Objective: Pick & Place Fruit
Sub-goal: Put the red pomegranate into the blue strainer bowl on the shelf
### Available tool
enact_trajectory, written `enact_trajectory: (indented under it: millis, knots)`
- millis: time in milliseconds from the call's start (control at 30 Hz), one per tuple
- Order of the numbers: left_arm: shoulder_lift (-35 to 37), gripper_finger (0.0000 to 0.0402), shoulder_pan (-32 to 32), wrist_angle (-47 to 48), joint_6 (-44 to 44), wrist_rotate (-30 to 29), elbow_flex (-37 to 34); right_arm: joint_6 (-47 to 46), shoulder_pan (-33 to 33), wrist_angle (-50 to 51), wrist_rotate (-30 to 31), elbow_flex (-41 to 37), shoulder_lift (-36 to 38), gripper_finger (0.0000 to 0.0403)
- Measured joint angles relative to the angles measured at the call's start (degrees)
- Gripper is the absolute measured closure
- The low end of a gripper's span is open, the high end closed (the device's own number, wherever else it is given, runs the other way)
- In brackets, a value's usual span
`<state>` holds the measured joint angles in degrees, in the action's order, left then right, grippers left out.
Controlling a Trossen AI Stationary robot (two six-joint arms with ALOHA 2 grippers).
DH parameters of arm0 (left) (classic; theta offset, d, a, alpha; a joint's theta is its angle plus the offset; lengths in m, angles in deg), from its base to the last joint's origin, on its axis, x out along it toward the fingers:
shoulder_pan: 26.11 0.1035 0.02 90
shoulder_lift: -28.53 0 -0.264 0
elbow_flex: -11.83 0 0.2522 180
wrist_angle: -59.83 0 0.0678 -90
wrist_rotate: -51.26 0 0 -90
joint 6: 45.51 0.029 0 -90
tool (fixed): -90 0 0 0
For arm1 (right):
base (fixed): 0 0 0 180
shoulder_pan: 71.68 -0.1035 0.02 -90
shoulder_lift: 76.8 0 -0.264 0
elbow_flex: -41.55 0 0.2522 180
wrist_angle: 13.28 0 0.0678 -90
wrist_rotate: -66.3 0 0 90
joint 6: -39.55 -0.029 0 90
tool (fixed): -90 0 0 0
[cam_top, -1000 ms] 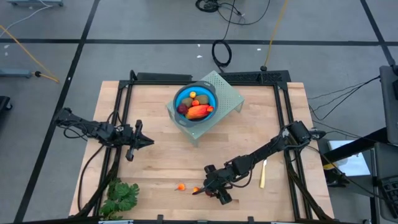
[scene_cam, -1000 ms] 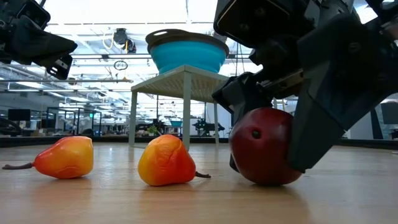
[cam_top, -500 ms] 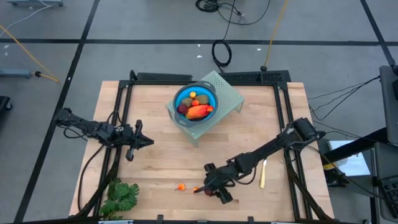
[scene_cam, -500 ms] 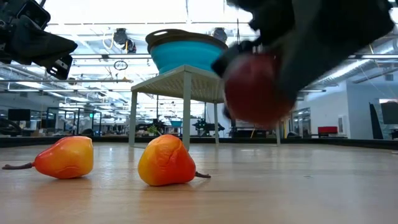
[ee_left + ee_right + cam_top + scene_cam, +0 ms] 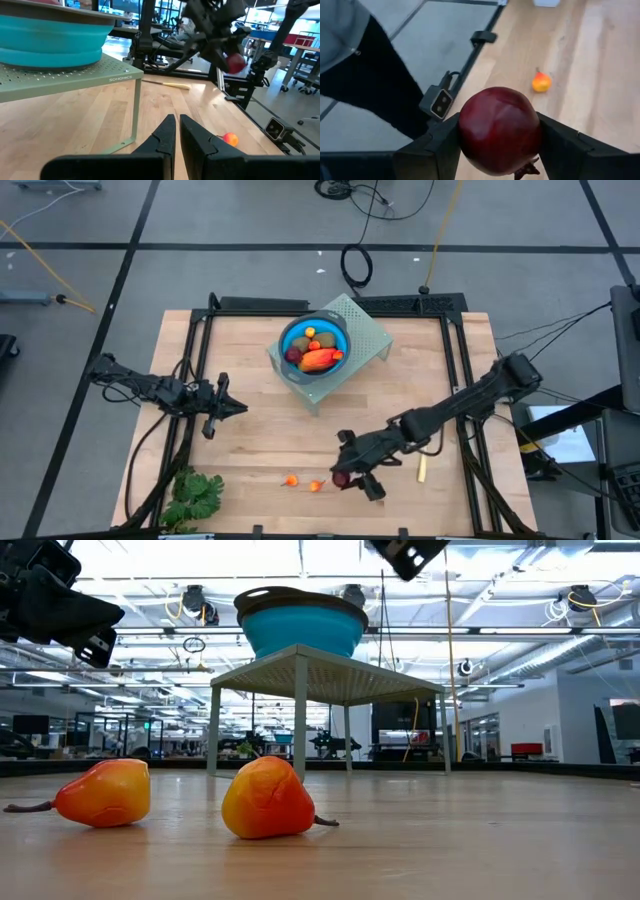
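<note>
fruit: dark red toy pomegranate point(image 5: 500, 131) clamped in right gripper point(image 5: 350, 473), lifted above table's point(image 5: 250, 420) front edge, likely bound for blue bowl point(image 5: 313, 340); left gripper point(image 5: 213, 416) shut, idle near left edge.

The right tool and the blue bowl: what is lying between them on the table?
In the high view, bare wood and the green stand's front corner lie between the right tool, shut on the dark red pomegranate, and the blue bowl.
</note>
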<state>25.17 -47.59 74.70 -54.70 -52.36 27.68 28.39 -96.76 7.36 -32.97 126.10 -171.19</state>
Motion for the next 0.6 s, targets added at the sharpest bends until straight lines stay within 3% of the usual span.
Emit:
enact_trajectory:
  millis: [300, 600]
  knots:
    - [0.0, 0.0378, 0.0, 0.0, 0.4, 0.0, 0.0, -3.1, 0.0, 10.3, 6.0, 0.0, 8.0, 0.0188]
    - [0.0, 0.0378, 0.0, 0.0, 0.5, 0.0, 0.0, -4.7, -0.1, 15.4, 8.0, 0.0, 12.1, 0.0188]
